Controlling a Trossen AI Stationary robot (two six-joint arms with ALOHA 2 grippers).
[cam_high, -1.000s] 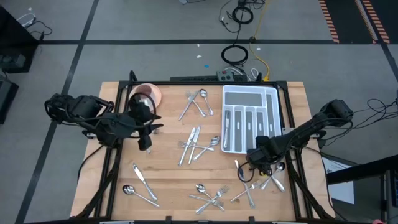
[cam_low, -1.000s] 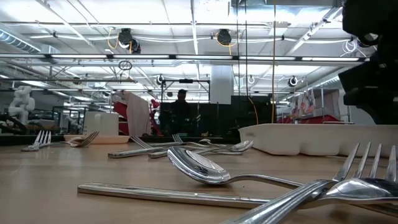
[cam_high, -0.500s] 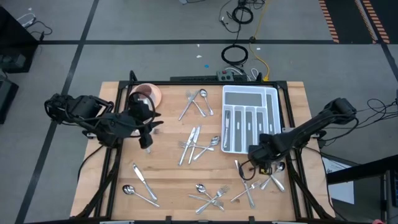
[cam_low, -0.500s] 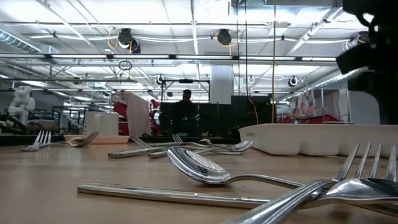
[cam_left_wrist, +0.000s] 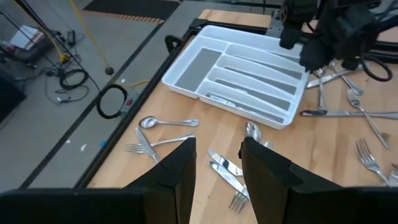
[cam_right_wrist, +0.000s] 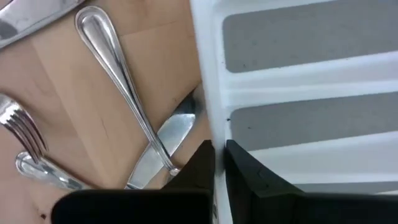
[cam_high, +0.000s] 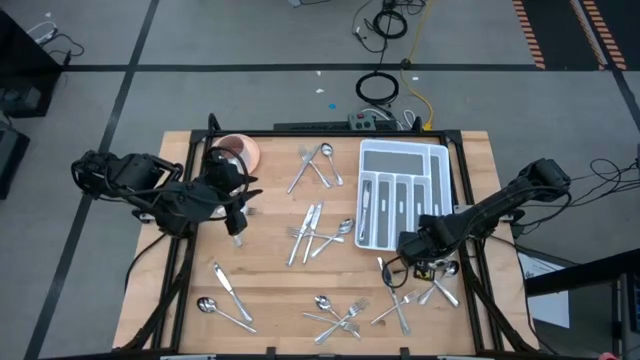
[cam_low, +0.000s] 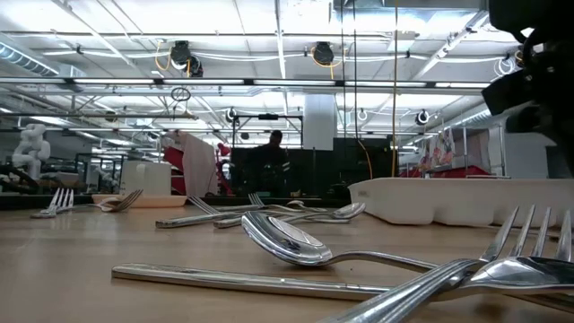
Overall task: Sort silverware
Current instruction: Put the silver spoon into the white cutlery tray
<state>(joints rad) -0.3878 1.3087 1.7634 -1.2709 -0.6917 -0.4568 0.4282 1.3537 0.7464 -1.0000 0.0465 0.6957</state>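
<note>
The silverware lies in loose groups on the wooden table: at the far centre (cam_high: 318,165), in the middle (cam_high: 318,232), near left (cam_high: 225,295), near centre (cam_high: 340,315) and near right (cam_high: 420,295). The white divided tray (cam_high: 400,158) stands at the far right. My right gripper (cam_high: 418,260) points straight down at the tray's near end, shut; its wrist view puts its tips (cam_right_wrist: 219,163) over the tray's wall (cam_right_wrist: 208,93), beside a long slim handle (cam_right_wrist: 118,74) and a knife (cam_right_wrist: 155,149). My left gripper (cam_high: 238,222) hovers open and empty (cam_left_wrist: 217,168) near the pink cup (cam_high: 240,150). My right gripper comes from above with shut fingers over the tray's near wall (cam_right_wrist: 211,134). The end of the long handle (cam_right_wrist: 169,167) lies right beside one finger. Whether the fingertips touch the wall or that handle, I cannot tell.
A fork (cam_right_wrist: 25,130) lies on the wood beside the right gripper. Forks and a spoon (cam_low: 287,242) lie close in front of the low camera. Cables and a power strip (cam_high: 375,120) lie beyond the table's far edge. A person stands far off in the room (cam_low: 273,157).
My right gripper has rolled about its downward line at the tray's near end, rising very little. My left gripper has turned slightly at the wrist while staying where it was.
</note>
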